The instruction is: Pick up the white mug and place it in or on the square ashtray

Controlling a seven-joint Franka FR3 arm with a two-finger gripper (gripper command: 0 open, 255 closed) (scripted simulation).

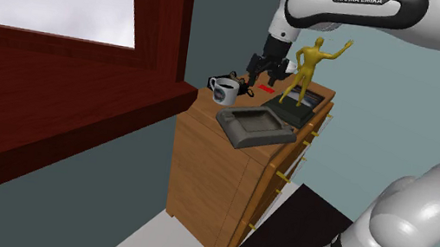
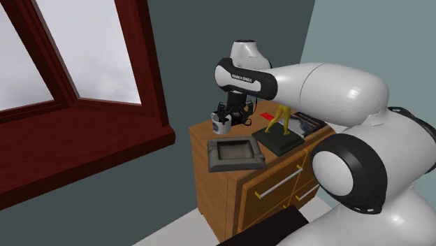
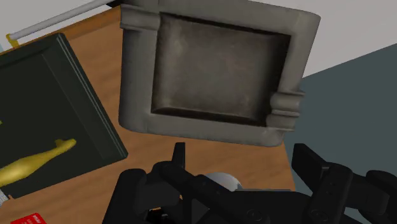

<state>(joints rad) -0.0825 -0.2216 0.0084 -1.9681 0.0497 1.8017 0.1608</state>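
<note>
The white mug (image 1: 222,87) with a dark inside stands at the far corner of the wooden dresser (image 1: 211,174), also seen as the mug (image 2: 222,125). My gripper (image 1: 252,75) hangs right beside it, fingers apart, at the shoulder view's right of the mug. In the wrist view the gripper (image 3: 238,159) is open, and a small white patch of the mug (image 3: 224,182) peeks out behind one finger's linkage. The grey square ashtray (image 1: 254,127) lies empty near the dresser's front edge, a short way from the mug; it is the ashtray (image 2: 236,154) and the ashtray (image 3: 216,73).
A golden statuette (image 1: 307,65) on a dark slab (image 1: 296,113) stands close beside the gripper and ashtray. A red flat item (image 1: 266,90) lies behind it. A dark red window frame (image 1: 53,114) juts out beside the dresser. Floor drops off past the dresser's edges.
</note>
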